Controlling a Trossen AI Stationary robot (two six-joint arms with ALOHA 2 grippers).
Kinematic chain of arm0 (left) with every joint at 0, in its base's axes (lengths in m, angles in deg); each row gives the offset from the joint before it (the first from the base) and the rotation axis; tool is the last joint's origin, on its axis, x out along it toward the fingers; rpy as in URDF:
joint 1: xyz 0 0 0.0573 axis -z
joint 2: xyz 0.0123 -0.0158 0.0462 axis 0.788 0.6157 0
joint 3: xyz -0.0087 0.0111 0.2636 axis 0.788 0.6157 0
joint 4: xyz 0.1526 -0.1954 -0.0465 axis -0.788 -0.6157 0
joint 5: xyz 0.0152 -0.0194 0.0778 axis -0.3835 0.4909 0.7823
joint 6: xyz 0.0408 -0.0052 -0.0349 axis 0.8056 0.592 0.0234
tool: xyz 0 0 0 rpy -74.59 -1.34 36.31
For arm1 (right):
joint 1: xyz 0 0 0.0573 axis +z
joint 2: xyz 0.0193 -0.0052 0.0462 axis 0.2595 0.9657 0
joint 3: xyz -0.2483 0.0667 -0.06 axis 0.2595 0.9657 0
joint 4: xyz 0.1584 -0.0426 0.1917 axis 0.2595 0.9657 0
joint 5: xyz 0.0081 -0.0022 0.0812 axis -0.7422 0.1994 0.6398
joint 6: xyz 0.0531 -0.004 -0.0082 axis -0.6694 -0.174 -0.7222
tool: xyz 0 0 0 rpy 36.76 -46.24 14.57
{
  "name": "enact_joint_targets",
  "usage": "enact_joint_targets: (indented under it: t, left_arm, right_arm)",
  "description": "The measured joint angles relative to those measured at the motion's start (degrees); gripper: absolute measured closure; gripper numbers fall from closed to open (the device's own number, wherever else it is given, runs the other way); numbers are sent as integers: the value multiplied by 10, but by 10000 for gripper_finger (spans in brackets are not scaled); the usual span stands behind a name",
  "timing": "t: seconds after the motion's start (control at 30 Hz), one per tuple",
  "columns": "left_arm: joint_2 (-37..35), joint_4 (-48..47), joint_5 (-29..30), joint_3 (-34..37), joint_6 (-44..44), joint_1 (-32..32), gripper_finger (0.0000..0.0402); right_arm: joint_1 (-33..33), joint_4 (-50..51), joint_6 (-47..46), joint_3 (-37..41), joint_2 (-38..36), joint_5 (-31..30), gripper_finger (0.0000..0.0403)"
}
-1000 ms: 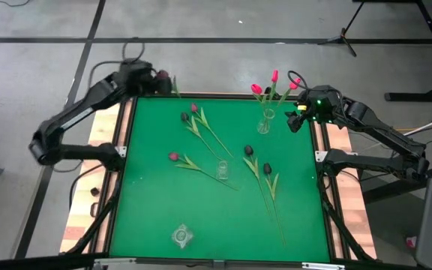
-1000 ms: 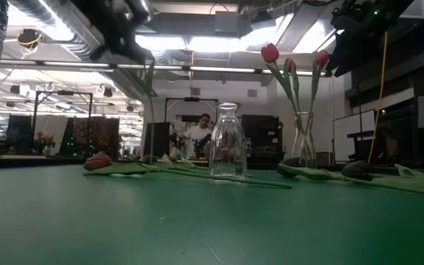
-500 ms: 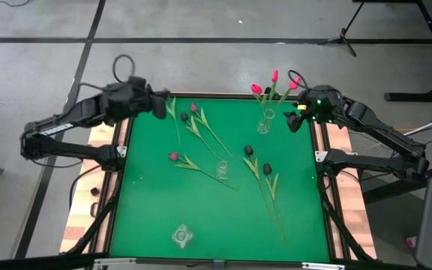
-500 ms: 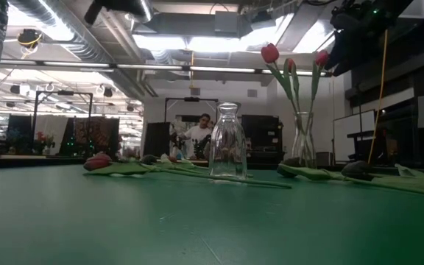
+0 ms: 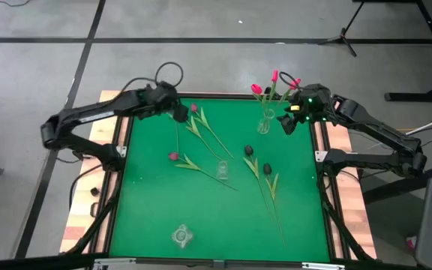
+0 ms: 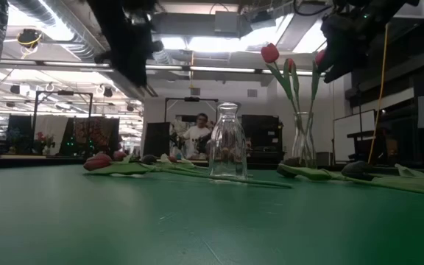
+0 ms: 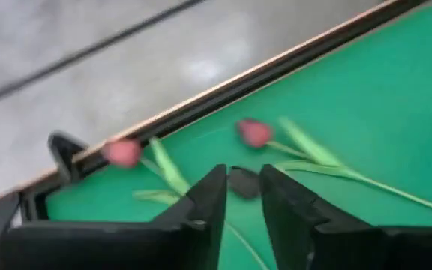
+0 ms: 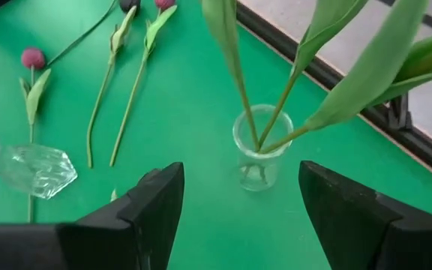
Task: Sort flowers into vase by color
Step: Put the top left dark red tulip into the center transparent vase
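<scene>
My left gripper (image 5: pixel 179 113) hangs above the table's far-left part, opening above a lying mauve-pink tulip. Its head (image 7: pixel 122 152) sticks out to one side, and its stem (image 5: pixel 177 135) trails toward the near edge. Below the fingers a near-black tulip (image 7: pixel 244 182) and a mauve one (image 5: pixel 194 107) lie flat. Another pinkish tulip (image 5: pixel 173 156) and two near-black ones (image 5: pixel 248 150) (image 5: pixel 267 169) lie mid-table. Three pink-red tulips stand by their stems in a glass vase (image 8: pixel 259 154). My right gripper (image 5: pixel 287 121) hovers open beside that vase. My left gripper is empty above the mauve-pink tulip on the table, coming at it from above and slanting down. The fingers hide part of the tulip's stem.
An empty glass bottle (image 6: pixel 227 143) stands mid-table among the lying stems. A second small glass (image 5: pixel 181 236) sits near the front edge. The near-left corner of the green mat (image 5: pixel 148 210) is bare. A person shows far behind the table (image 6: pixel 199 132).
My left gripper has swung from beyond the table's far-left corner toward the right and the near edge, coming over the mat above the lying tulips. It has begun to open and holds no tulip. My right gripper has moved a little left toward the vase.
</scene>
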Motion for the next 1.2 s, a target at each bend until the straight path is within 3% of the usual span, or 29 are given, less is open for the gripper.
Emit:
enact_joint_targets:
  t: [0.27, 0.67, 1.2]
  left_arm:
    - [126, -32, -44, 0, -89, -115, 257]
    - [199, 30, -201, 0, -93, -229, 247]
    - [302, 67, -226, 0, -105, -243, 246]
  right_arm:
    - [0, 41, 3, 0, 1, 0, 139]
    - [0, 56, 8, 0, 1, -16, 139]
    - [0, 50, 19, 0, 1, -16, 139]
